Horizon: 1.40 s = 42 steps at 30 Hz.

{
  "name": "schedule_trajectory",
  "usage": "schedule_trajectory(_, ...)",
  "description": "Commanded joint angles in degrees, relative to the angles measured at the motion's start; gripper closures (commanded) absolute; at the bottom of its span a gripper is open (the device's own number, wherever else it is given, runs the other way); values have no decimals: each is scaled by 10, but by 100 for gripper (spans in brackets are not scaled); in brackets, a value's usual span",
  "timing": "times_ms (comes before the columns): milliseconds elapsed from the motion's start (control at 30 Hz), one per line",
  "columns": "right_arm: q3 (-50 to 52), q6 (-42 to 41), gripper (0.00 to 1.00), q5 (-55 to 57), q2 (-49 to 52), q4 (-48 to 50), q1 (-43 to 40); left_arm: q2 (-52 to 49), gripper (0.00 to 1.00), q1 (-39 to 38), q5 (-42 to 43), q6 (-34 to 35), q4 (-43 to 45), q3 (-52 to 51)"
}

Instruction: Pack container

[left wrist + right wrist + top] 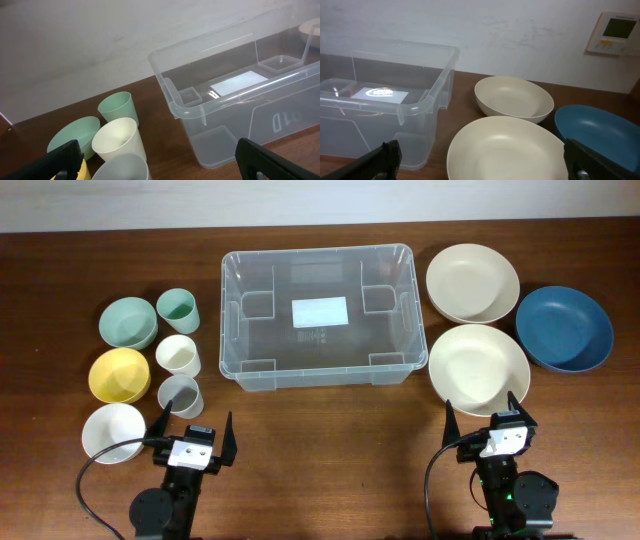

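The clear plastic container [317, 315] stands empty at the table's middle back, a white label on its base; it also shows in the left wrist view [235, 95] and the right wrist view [385, 95]. Left of it are a green cup [177, 309], a cream cup [178, 355], a grey cup [180, 395], and green [128, 322], yellow [119, 375] and white [113, 432] bowls. Right of it are two cream bowls [472, 282] [478, 365] and a blue bowl [564, 327]. My left gripper [195, 431] is open and empty near the grey cup. My right gripper [489, 417] is open and empty at the near cream bowl's front edge.
A white wall runs behind the table. A wall control panel [615, 34] shows at the right wrist view's upper right. Bare wood lies between the two arms at the table's front.
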<state>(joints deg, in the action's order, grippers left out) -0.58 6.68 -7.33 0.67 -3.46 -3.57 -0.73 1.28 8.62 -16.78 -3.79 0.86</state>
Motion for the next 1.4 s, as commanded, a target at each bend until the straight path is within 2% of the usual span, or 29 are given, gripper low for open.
schedule_trajectory(0,3,4,1,5,-5,-4,6,4,0,2,4,-5,-1,-3)
schedule_trajectory(1167,3,1,1,-10,-5,-2,6,4,0,2,4,-5,-1,-3)
schedule_trajectory(1300,3,-8,1,-39,-5,-2,6,4,0,2,4,-5,-1,-3)
schedule_trajectory(1367,3,-47,1,-43,-5,1,6,4,0,2,4,-5,-1,-3)
